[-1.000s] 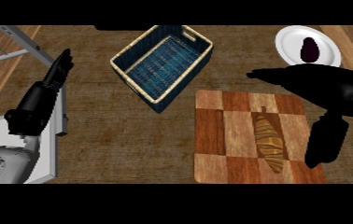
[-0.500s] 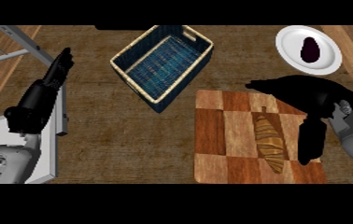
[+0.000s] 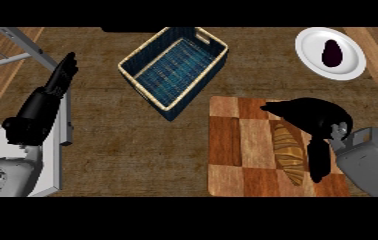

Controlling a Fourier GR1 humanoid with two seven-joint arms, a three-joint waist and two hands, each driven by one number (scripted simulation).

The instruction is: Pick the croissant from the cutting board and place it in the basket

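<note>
A brown croissant (image 3: 289, 153) lies lengthwise on the checkered wooden cutting board (image 3: 236, 154) at the lower right of the counter. My right hand (image 3: 314, 116) hovers over the croissant's far end, its fingers to the left and its thumb (image 3: 318, 159) reaching down along the croissant's right side, uncurled. The blue woven basket (image 3: 174, 70) with a pale rim stands tilted at the upper middle, with nothing inside. At the left edge my left hand (image 3: 62, 75) rests open with its fingers pointing up.
A white plate (image 3: 330, 53) with a dark purple eggplant (image 3: 331, 53) sits at the upper right. A grey metal frame (image 3: 29, 54) runs along the left side. Brown counter lies between the basket and the board.
My right hand has moved down and left over the board, closer around the croissant. The left hand and the croissant have not moved.
</note>
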